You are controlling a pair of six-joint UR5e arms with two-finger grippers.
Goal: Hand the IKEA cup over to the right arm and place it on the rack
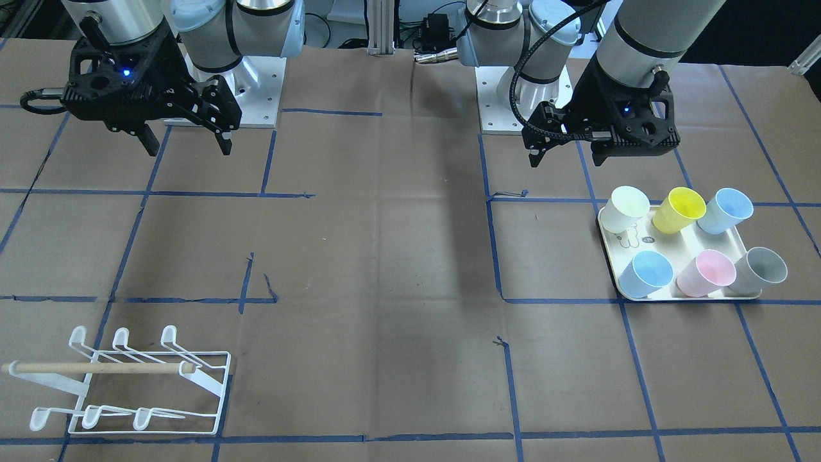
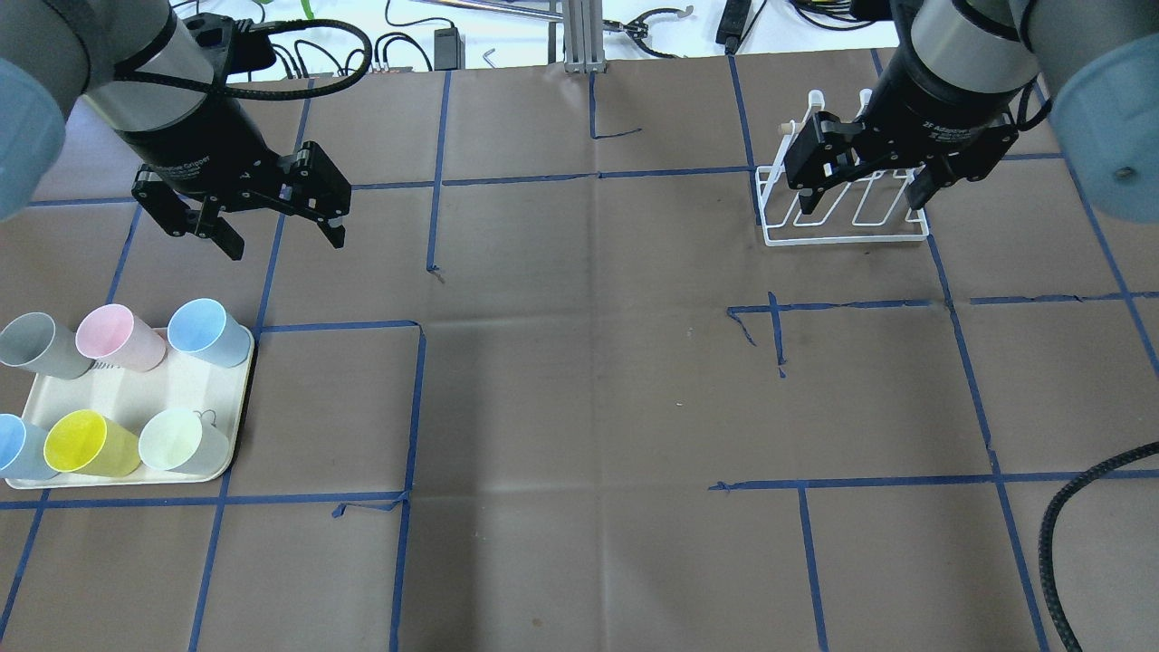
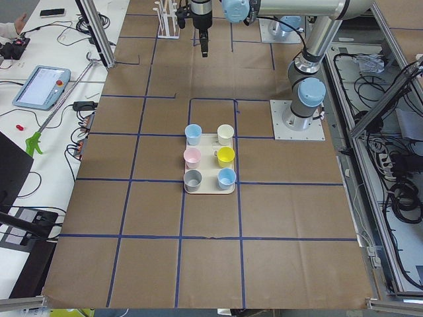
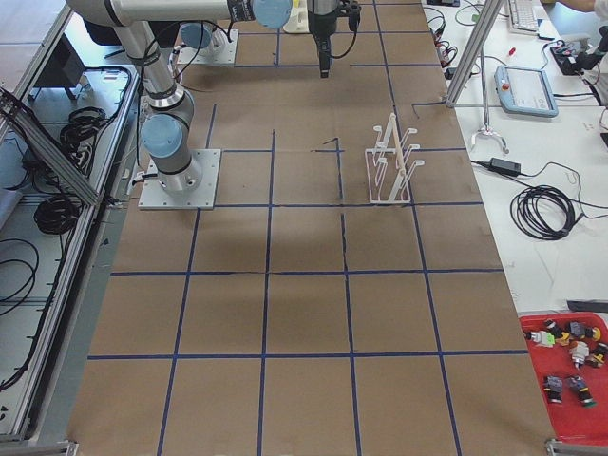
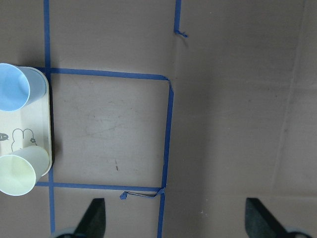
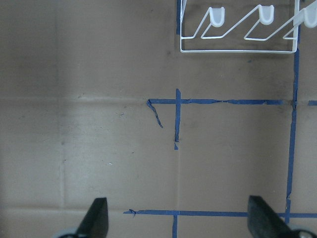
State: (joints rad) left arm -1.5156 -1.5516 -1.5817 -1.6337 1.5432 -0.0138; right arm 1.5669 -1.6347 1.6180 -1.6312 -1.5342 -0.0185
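Cups (image 1: 680, 208) stand on the tray (image 1: 673, 247) at left, rack (image 1: 96, 368) far right.

Robotics lab, paper-covered table (image 2: 579, 407) gridded with blue tape (image 2: 905, 483), teach pendant (image 3: 41, 86), cables (image 4: 543, 223) alongside

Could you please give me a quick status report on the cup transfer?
Left tool, right tool open, empty. Six cups on tray, untouched. Rack bare. Nothing blocking.

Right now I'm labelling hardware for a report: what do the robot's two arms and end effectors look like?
Both arms, left arm and right arm, are silver-grey tubes with pale blue joint caps. The left end effector and right end effector are black, two-fingered, with white lettering. A black ribbed cable loops off the left wrist.
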